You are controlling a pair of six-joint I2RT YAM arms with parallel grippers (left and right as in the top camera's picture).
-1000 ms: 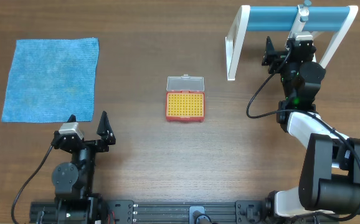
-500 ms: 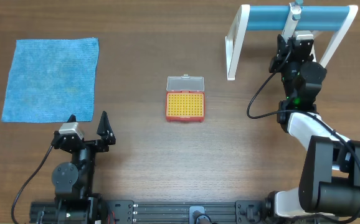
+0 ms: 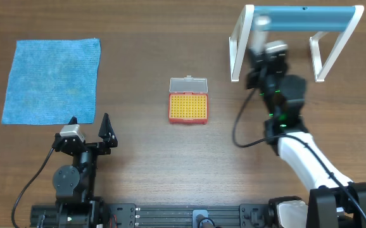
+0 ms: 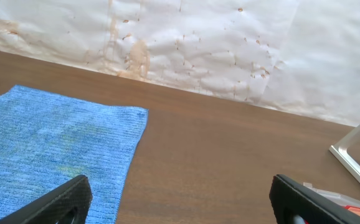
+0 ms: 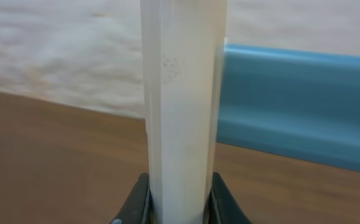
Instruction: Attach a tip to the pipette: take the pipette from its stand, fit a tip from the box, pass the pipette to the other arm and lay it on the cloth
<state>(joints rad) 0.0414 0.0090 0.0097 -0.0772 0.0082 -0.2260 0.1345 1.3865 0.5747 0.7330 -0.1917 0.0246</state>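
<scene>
Right gripper [image 5: 179, 199] clamped on the pipette [image 5: 181, 93], just beside the stand [image 3: 303, 19].
Pipette's long axis stands upright between the fingers. The tip box [image 3: 188, 108], lid open, lies to this gripper's left and back toward the arm bases, so the coming move looks like a carry leftward and down. Beyond the box, the left gripper [image 3: 89, 125] sits spread wide beside the cloth [image 3: 52, 81]. No writing is readable on pipette or box.
</scene>
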